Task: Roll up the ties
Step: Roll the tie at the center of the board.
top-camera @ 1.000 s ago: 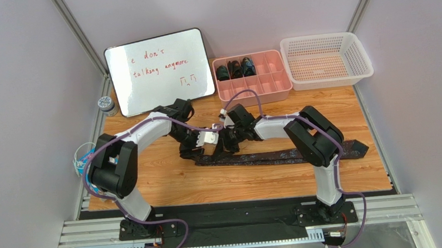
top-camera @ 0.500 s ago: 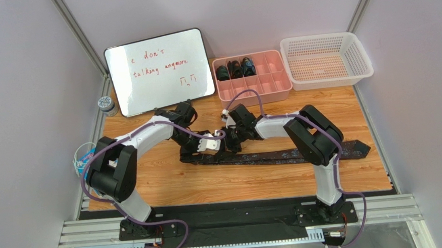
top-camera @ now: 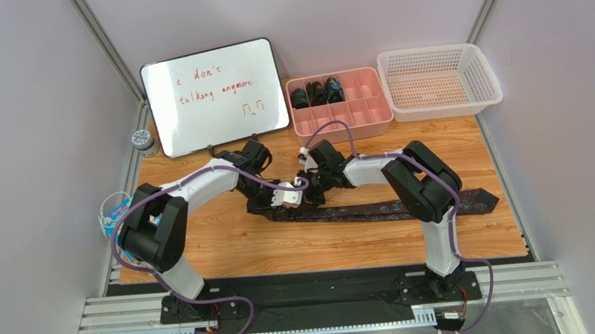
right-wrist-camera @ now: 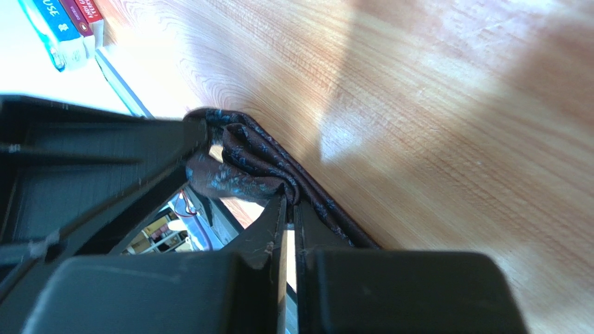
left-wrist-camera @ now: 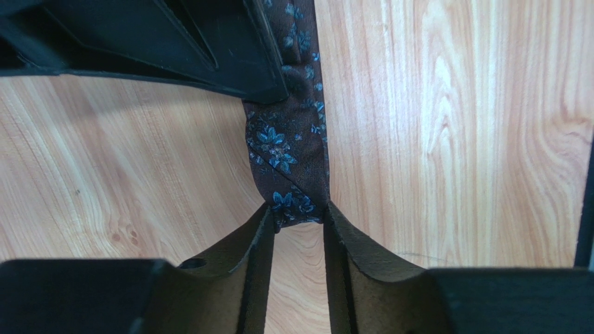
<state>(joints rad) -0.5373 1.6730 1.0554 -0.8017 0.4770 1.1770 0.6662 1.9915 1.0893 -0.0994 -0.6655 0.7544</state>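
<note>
One dark tie (top-camera: 379, 210) with a small blue flower pattern lies flat across the wooden table (top-camera: 227, 251), its wide end at the right. My left gripper (top-camera: 286, 198) and right gripper (top-camera: 308, 189) meet over its narrow left end. In the left wrist view my left gripper (left-wrist-camera: 298, 212) is closing on the narrow tip of the tie (left-wrist-camera: 287, 149). In the right wrist view my right gripper (right-wrist-camera: 289, 200) is shut on a bunched fold of the tie (right-wrist-camera: 237, 163). Three rolled ties (top-camera: 317, 93) sit in the pink organizer (top-camera: 365, 115).
A whiteboard (top-camera: 214, 95) leans at the back left, with a small jar (top-camera: 142, 139) beside it. An empty white basket (top-camera: 437, 80) stands at the back right. A blue packet (top-camera: 113, 216) lies off the table's left edge.
My left gripper has barely moved. The tie's narrow end has barely shifted. The right arm has barely moved.
</note>
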